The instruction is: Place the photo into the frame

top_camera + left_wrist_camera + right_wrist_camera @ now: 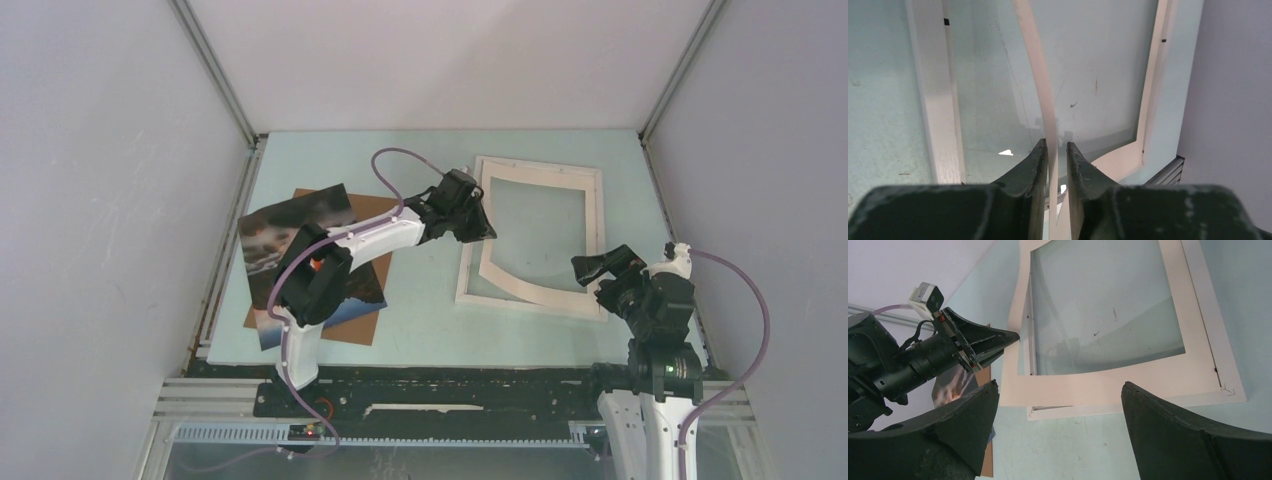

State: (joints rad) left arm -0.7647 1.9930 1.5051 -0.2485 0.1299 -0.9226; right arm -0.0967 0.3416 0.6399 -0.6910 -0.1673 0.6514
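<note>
The photo (300, 225), dark sky with clouds, lies on a brown backing board (370, 205) at the left, partly under my left arm. The thin white frame (598, 215) lies flat at centre right with its clear pane. A white card mat (530, 288) with a window rests bowed on the frame. My left gripper (488, 228) straddles the mat's raised left edge (1040, 75). Its jaws are narrowed: one finger touches the mat and a sliver of gap shows at the other. My right gripper (590, 268) hovers open near the frame's near right corner, holding nothing.
Grey walls enclose the pale green table (430, 330) on three sides. A metal rail (450, 385) runs along the near edge. The backing board lies fully on the table.
</note>
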